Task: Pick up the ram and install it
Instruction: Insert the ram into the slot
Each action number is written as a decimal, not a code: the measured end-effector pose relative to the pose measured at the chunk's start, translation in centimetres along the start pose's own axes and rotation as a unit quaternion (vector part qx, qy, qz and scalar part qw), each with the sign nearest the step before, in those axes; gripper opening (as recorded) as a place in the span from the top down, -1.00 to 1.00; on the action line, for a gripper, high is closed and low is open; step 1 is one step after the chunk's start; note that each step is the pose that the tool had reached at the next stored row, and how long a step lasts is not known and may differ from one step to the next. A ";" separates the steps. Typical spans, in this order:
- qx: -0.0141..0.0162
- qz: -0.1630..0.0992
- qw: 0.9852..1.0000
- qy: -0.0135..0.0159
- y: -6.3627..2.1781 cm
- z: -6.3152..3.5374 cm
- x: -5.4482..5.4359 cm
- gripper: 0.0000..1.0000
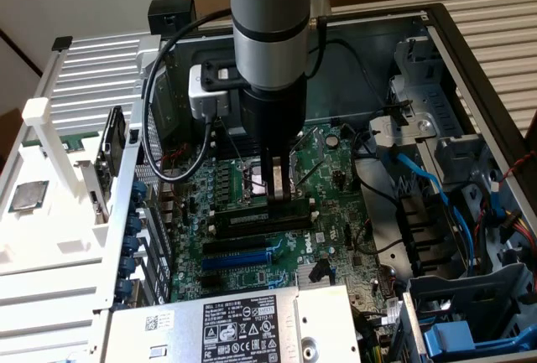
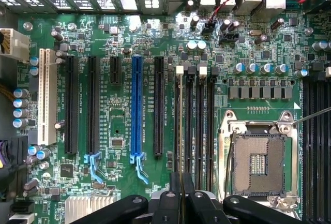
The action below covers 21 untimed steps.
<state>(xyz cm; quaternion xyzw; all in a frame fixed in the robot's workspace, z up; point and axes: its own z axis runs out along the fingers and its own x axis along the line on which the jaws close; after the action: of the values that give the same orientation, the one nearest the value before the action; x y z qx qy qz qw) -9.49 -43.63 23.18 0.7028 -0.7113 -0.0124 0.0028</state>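
The ram (image 1: pixel 252 219) is a long dark stick with a small white label. It stands on edge along a memory slot of the green motherboard (image 1: pixel 331 170), inside the open computer case. My gripper (image 1: pixel 282 194) comes straight down onto the stick's upper edge, near its end on the exterior view's right, and is shut on it. In the wrist view the black fingertips (image 2: pixel 170 195) of the gripper (image 2: pixel 180 188) sit almost together. They line up with the memory slot (image 2: pixel 179 125) that lies nearest the expansion slots.
The open processor socket (image 2: pixel 257 164) lies right beside the memory slots. Black and blue expansion slots (image 2: pixel 136 105) run parallel on their other side. A power supply (image 1: pixel 243 321), a drive cage with blue cables (image 1: pixel 436 187) and a looping black cable (image 1: pixel 151 128) crowd the case.
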 end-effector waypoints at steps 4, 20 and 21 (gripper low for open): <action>0.000 0.000 1.000 0.000 0.00 0.06 0.0 0.76; 0.000 0.000 1.000 0.000 -0.01 0.53 0.0 0.76; 0.000 0.000 1.000 0.000 -0.01 0.53 0.0 0.76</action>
<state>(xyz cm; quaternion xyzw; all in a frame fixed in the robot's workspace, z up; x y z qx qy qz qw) -9.49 -43.59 22.65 0.7028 -0.7113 -0.0124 0.0028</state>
